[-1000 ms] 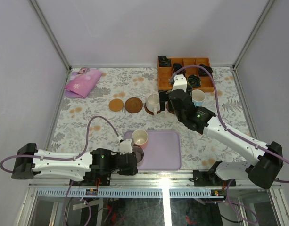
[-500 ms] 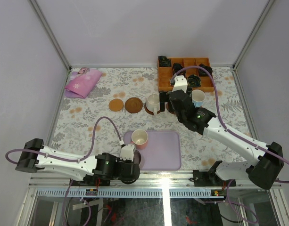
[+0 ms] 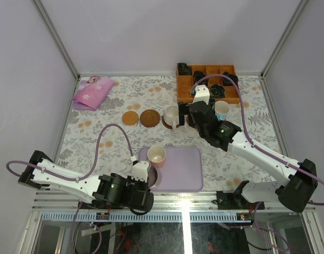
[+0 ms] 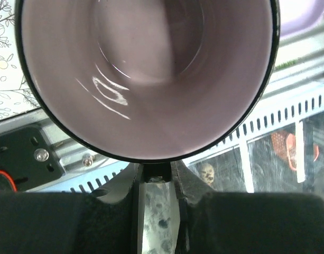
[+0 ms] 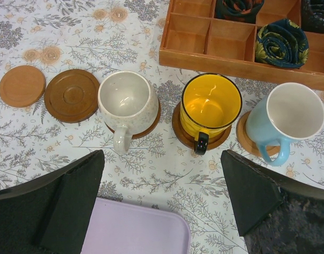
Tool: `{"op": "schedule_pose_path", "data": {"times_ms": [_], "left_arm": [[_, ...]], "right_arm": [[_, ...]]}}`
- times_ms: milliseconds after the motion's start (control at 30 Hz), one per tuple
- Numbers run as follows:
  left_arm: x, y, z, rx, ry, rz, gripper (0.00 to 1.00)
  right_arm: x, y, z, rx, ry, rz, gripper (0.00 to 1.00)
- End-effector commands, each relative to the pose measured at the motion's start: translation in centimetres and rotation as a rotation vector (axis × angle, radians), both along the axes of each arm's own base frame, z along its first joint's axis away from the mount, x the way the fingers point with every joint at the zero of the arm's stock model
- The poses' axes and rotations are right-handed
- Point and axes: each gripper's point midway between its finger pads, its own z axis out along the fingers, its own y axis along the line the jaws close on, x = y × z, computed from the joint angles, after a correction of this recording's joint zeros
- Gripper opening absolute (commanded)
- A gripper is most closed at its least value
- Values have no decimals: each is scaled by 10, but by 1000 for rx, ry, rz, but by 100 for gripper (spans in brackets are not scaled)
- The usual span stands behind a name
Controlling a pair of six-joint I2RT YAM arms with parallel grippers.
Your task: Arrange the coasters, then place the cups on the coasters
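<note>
— What has the left pincer (image 4: pixel 156 173) got?
— It is nearly closed, pinching the handle of the dusky purple ceramic mug (image 4: pixel 151 79) by the lower-left corner of the lavender rectangular tray (image 3: pixel 183 172).
— And the right pincer (image 5: pixel 162 159)?
— Spread wide and empty above the floral counter (image 5: pixel 151 159). The yellow ceramic mug (image 5: pixel 210 106) stands mid-frame on a round brown wooden coaster (image 5: pixel 177 128).

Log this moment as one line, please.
left end effector: shut on purple cup | right end effector: open, above yellow cup | pink cup: on tray | bare coasters: two
</note>
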Motion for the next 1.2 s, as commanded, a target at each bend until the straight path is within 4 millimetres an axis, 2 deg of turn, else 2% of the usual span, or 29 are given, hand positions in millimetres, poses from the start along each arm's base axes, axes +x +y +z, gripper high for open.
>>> {"op": "schedule_pose_path", "data": {"times_ms": [0,133,200,367,467,600,767,967,1067,1167], "left_arm": [[3,-1,34,-41,-97,21,0],[23,-2,73,-91,-207,82,0],[37,8,91,-122,-253,154,0],[64,21,120,-250,-303,259,0],[77,22,128,-254,-336,280,0],[96,6,140,-245,-405,263,0],[130,-15,148,-303,-446,231,0],[190,-33,146,-252,-469,153,0],[229,-30,145,-230,-480,127,0],[267,-17,143,-214,-464,128,0]], "right_arm": [[4,4,16,38,-37,-8,99],[7,4,20,42,-48,-9,99],[9,5,24,47,-57,-7,99],[16,5,42,52,-93,-9,100],[21,5,49,59,-103,-8,100],[25,7,52,70,-108,8,100],[30,8,50,70,-98,22,99],[33,-2,56,83,-110,1,98],[34,-8,58,87,-114,-12,98],[34,-14,61,93,-119,-28,98]]}}
